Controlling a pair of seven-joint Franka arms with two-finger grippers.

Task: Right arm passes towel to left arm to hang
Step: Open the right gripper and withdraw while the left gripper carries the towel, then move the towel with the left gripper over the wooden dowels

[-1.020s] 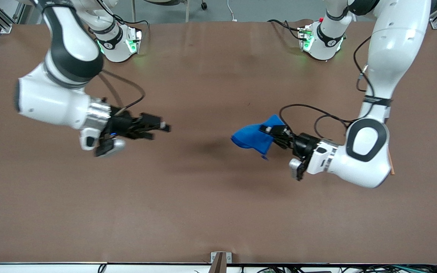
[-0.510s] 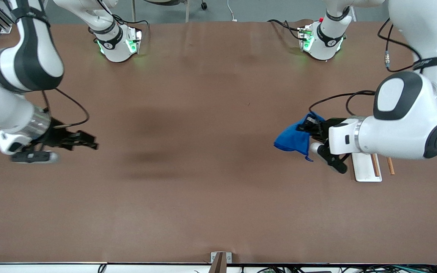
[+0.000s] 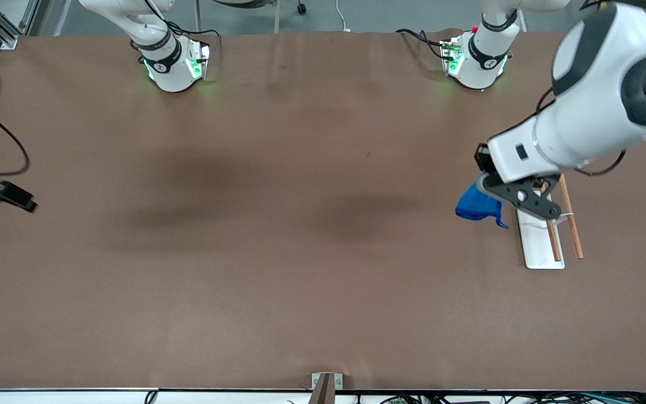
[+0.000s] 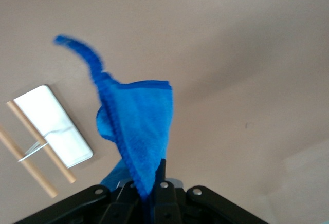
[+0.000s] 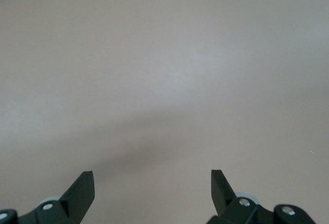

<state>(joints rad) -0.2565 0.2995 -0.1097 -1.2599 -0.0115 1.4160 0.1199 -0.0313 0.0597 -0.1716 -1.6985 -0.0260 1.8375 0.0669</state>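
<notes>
Seeing left gripper [image 4: 149,193] clamped on towel [image 3: 475,206] at frame right beside rack [image 3: 541,241]; we note right gripper [image 5: 152,185] spread wide, empty, frame left

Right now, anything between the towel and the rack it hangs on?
Nothing visible. The left pincer is shut on the towel, which hangs right beside the wooden-rod rack at the left arm's end of the table, with only bare tabletop between them.

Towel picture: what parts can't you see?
- Left gripper: hidden in front view under its own wrist; shut on the towel.
- Towel's far end: blurred in left wrist view.
- Right gripper: open; front view's edge cuts it off.
- Rack: partly covered by the left arm.
</notes>
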